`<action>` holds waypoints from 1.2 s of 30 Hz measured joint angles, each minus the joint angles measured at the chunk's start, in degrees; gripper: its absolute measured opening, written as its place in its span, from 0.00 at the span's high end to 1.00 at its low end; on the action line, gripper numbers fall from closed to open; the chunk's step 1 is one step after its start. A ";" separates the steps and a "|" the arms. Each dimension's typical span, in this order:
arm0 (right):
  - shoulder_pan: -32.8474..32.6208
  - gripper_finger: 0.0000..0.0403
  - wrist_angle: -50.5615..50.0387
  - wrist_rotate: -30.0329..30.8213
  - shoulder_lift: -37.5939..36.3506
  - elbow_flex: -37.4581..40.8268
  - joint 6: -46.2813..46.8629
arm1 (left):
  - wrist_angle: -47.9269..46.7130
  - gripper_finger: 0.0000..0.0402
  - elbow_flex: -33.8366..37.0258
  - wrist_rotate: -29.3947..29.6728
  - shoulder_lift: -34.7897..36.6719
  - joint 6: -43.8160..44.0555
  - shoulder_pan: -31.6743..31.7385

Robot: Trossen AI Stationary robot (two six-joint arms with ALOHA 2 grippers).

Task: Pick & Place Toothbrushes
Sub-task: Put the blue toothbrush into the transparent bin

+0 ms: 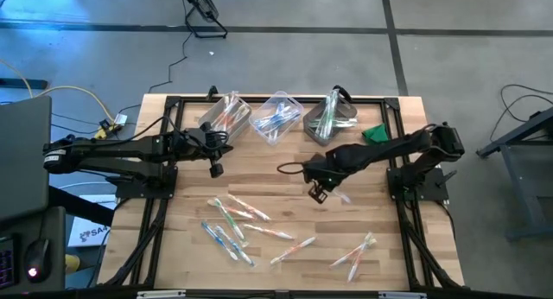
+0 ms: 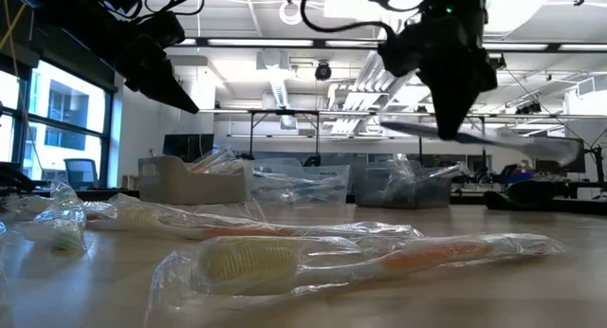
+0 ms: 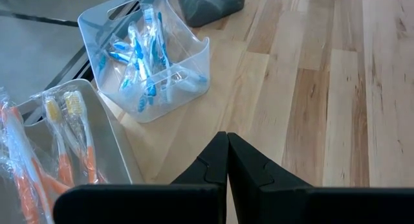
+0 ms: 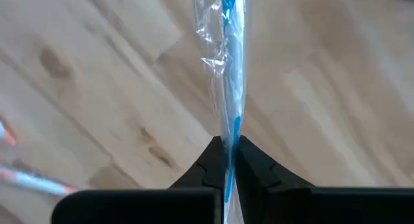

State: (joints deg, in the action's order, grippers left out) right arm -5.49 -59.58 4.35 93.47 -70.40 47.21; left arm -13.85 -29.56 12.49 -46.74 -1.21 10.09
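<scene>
High view: the wooden table (image 1: 285, 174) carries three bins in a row along its far edge. The left bin (image 1: 226, 114) holds orange-handled brushes, the middle bin (image 1: 278, 117) holds blue ones, and the right bin (image 1: 331, 117) holds greenish ones. A small green object (image 1: 375, 134) lies just right of the right bin.

The right gripper (image 1: 318, 192) reaches in from the right side and hangs over the middle of the table, its fingers pinched on a blue-handled toothbrush in a clear wrapper (image 4: 229, 62). In the right wrist view the wrapped brush runs straight out from between the two dark fingers (image 4: 210, 159), above bare wood. In the low view that toothbrush sticks out sideways from the gripper, clear of the tabletop.

The left gripper (image 1: 215, 168) sits just near of the left bin, with its fingers pressed together on nothing; the left wrist view shows them meeting above bare wood, with the orange and blue bins beyond.

More wrapped toothbrushes (image 1: 232, 217) lie scattered over the near half of the table: a cluster to the left with orange, green and blue handles, one orange brush (image 1: 292, 249) near the middle, and a pair (image 1: 356, 251) towards the right. In the low view an orange-handled one lies closest to the camera.
</scene>
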 joint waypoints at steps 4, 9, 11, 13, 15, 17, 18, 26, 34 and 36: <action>0.03 0.98 -0.67 1.76 0.00 -2.80 1.24 | 0.00 1.00 0.00 0.00 0.00 0.00 0.01; 0.23 0.98 -0.64 5.39 0.00 -6.44 2.15 | -0.02 1.00 0.00 0.00 0.00 0.00 0.02; 1.13 0.98 -0.56 7.75 0.00 -8.43 2.80 | 0.02 1.00 0.00 0.00 0.00 0.00 0.02; 2.46 0.98 -0.27 10.53 0.00 -10.60 2.86 | 0.37 1.00 0.00 0.02 0.00 -0.06 0.01; 4.07 0.98 0.73 12.80 -0.06 -12.25 1.75 | 0.63 1.00 -0.02 0.37 0.00 -0.31 -0.01; 5.94 0.98 3.93 13.71 -0.07 -13.73 -0.25 | 0.55 1.00 -0.02 0.57 0.00 -0.46 0.02; 6.93 0.98 6.21 13.95 -0.07 -14.34 -1.57 | 0.57 1.00 -0.02 0.58 0.00 -0.46 0.02; 15.79 0.98 30.34 8.47 -0.07 -14.86 -15.33 | 0.46 1.00 -0.02 0.72 0.00 1.28 0.00; 24.26 0.98 42.83 4.01 1.13 -14.90 -23.00 | 0.44 1.00 -0.02 0.68 0.00 8.11 0.00; 26.04 0.98 45.66 0.19 3.15 -14.90 -23.31 | 0.42 1.00 -0.02 0.68 0.02 9.12 0.00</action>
State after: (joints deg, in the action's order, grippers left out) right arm 20.55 -13.92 4.54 96.62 -85.30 23.90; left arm -13.43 -29.58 13.17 -46.72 7.90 10.10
